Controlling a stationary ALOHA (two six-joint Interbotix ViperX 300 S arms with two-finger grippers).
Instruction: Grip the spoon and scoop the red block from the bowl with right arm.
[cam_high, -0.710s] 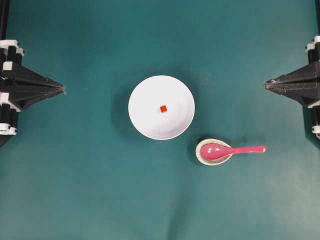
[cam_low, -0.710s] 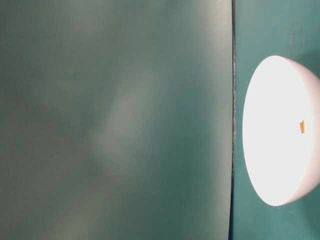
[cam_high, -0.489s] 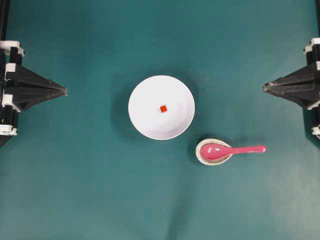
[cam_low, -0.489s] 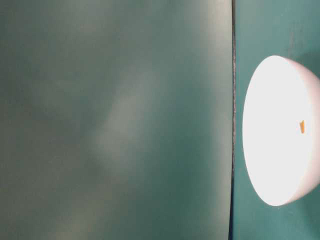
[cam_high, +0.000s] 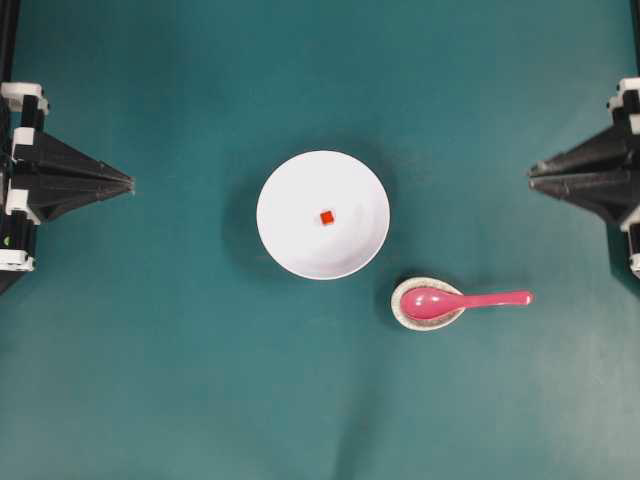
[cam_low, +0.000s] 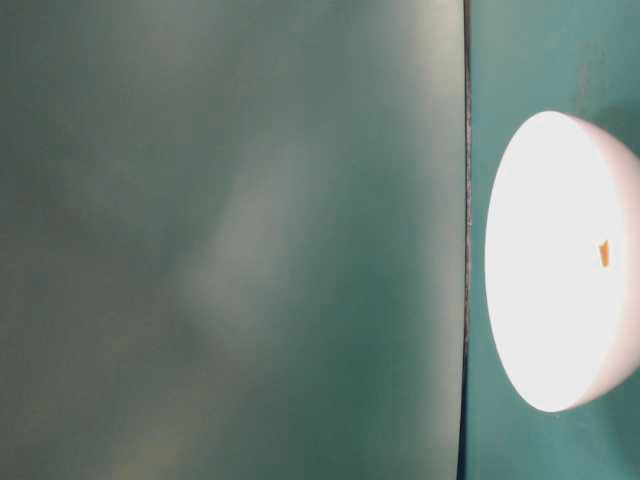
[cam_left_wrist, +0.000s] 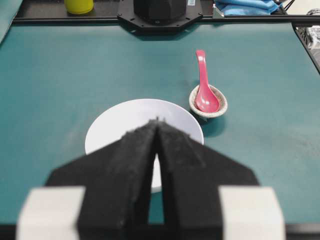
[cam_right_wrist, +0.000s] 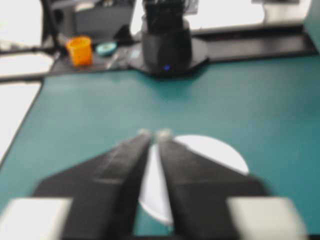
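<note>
Spoon (cam_high: 465, 300) beside bowl (cam_high: 290, 245); open table (cam_high: 200, 400) around both.

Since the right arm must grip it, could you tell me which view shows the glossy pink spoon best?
The overhead view: the glossy pink spoon shows whole, scoop on the speckled rest. The left wrist view shows it smaller, lengthwise; the other two views miss it.

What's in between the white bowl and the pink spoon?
Nothing but bare green table between the bowl and the spoon, as the overhead view shows.
</note>
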